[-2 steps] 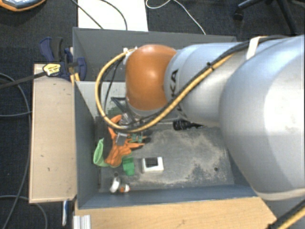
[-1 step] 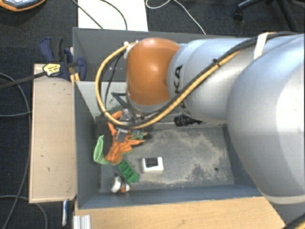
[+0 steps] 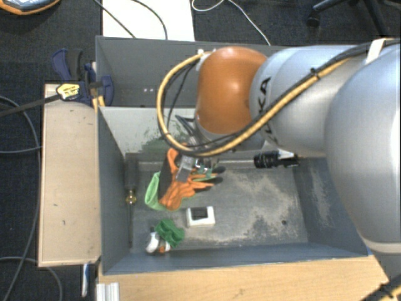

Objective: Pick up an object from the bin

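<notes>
An orange thing (image 3: 177,192) with several finger-like strips (it looks like soft plastic or rubber) lies on the left half of the bin (image 3: 269,213), near the middle between the far wall and the near wall. The pincer (image 3: 193,167) hangs directly over its upper end and appears to touch it. Another orange strip shows just to the pincer's left. I cannot tell whether the pincer is open, closed or gripping, because the wrist above hides it.

Touching the orange thing on its left is a light green piece (image 3: 152,190), which stands tilted toward the bin's left wall. Just beside the orange thing, toward the near wall, a white square block (image 3: 200,216) with a dark centre lies flat on the floor. Further toward the near-left corner sits a dark green crumpled thing (image 3: 169,231), and a small white and orange item (image 3: 153,245) touches its left side. A brass-coloured bit (image 3: 130,198) lies against the foot of the left wall.

By the far wall, under the arm (image 3: 326,99), a black cylinder (image 3: 276,160) lies on its side (I cannot tell whether it is loose or part of the robot). The right half of the floor is bare, scuffed metal. An orange cover (image 3: 229,89) caps the wrist, and a yellow cable (image 3: 164,105) loops round it.
</notes>
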Controlling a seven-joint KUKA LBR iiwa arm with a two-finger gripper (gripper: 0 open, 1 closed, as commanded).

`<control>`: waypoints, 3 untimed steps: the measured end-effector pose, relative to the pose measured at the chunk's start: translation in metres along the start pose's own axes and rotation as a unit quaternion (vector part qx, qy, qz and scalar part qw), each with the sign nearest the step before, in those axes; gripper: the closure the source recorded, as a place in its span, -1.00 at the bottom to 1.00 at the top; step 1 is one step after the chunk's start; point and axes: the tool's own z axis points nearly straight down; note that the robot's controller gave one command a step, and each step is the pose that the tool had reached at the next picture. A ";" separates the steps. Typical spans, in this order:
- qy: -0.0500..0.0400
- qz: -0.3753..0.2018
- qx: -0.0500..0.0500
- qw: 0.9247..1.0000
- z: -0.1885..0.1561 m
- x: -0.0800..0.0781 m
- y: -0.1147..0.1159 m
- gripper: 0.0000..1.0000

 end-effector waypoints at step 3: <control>-0.003 -0.052 -0.002 0.999 0.049 -0.016 -0.002 1.00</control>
